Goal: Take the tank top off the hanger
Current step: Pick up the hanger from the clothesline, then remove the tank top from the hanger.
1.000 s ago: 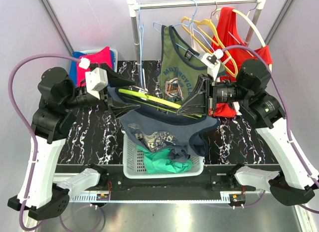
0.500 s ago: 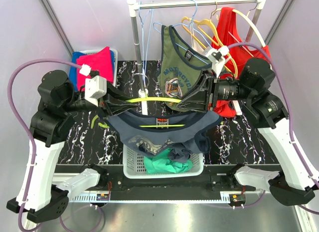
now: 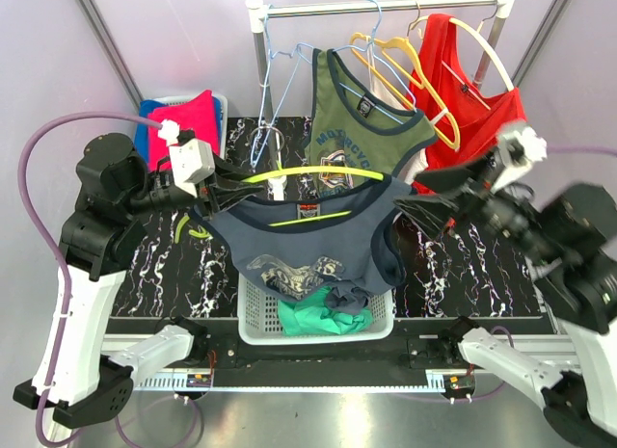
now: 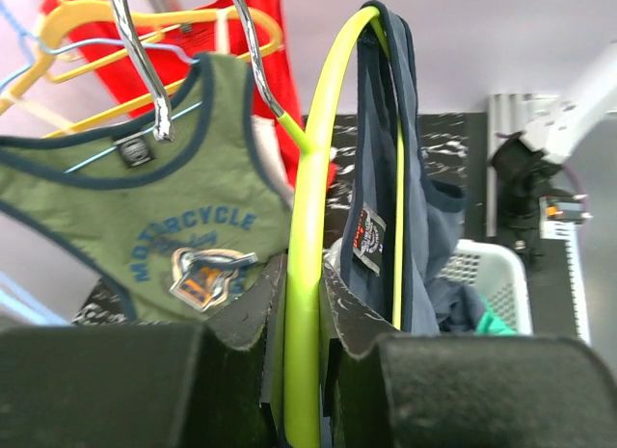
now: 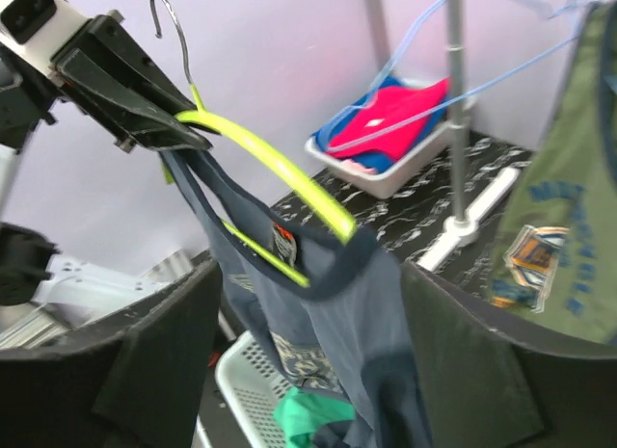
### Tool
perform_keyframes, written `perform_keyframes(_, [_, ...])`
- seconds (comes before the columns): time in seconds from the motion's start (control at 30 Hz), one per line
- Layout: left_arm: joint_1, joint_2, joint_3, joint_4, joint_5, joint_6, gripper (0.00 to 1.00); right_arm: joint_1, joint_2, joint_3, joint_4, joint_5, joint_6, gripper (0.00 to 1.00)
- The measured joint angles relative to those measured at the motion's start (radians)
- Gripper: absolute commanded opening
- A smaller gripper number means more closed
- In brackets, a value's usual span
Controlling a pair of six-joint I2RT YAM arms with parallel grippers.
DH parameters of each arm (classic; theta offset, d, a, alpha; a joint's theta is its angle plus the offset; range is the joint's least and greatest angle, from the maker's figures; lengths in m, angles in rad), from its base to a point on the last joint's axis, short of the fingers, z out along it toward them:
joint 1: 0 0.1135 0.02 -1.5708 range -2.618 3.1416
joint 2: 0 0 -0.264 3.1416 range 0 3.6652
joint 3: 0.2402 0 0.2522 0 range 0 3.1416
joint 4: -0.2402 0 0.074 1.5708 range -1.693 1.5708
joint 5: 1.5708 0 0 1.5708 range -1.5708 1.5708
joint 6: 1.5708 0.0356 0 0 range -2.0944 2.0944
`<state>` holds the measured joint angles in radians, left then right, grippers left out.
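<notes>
Hanging on a lime hanger (image 3: 289, 172) at the centre of the top view, the navy tank top (image 3: 308, 250) is seen draped above a white basket (image 3: 253, 308). The hanger's left end is clamped by the left claw (image 3: 207, 191). The right claw (image 3: 415, 197), blurred at the right of the frame, is spread wide open near the garment's right edge, with nothing gripped.

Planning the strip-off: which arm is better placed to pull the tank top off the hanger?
Likely right: the right hand is open and free beside the tank top; the left hand is shut on the hanger.
</notes>
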<state>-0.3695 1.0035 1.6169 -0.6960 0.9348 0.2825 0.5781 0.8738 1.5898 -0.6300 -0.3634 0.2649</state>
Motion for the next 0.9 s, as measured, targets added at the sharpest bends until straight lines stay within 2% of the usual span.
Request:
perform_keyframes(0.23, [0.000,0.003,0.014,-0.027,-0.061,0.059,0.08,0.000,-0.212,-0.244,0.034,0.096,0.013,0.57])
perform_keyframes(0.47, [0.000,0.006,0.040,-0.032,-0.064,0.065,0.07,0.000,-0.252,-0.488,0.134,0.077,0.112,0.55])
perform_keyframes(0.67, [0.000,0.006,0.046,-0.037,-0.063,0.064,0.07,0.000,-0.184,-0.527,0.235,0.054,0.163,0.53])
perform_keyframes(0.87, [0.000,0.006,0.046,-0.037,-0.060,0.061,0.06,0.000,-0.151,-0.535,0.356,0.014,0.213,0.43])
perform_keyframes(0.9, [0.000,0.006,0.046,-0.037,-0.060,0.061,0.06,0.000,-0.150,-0.541,0.376,0.008,0.223,0.38])
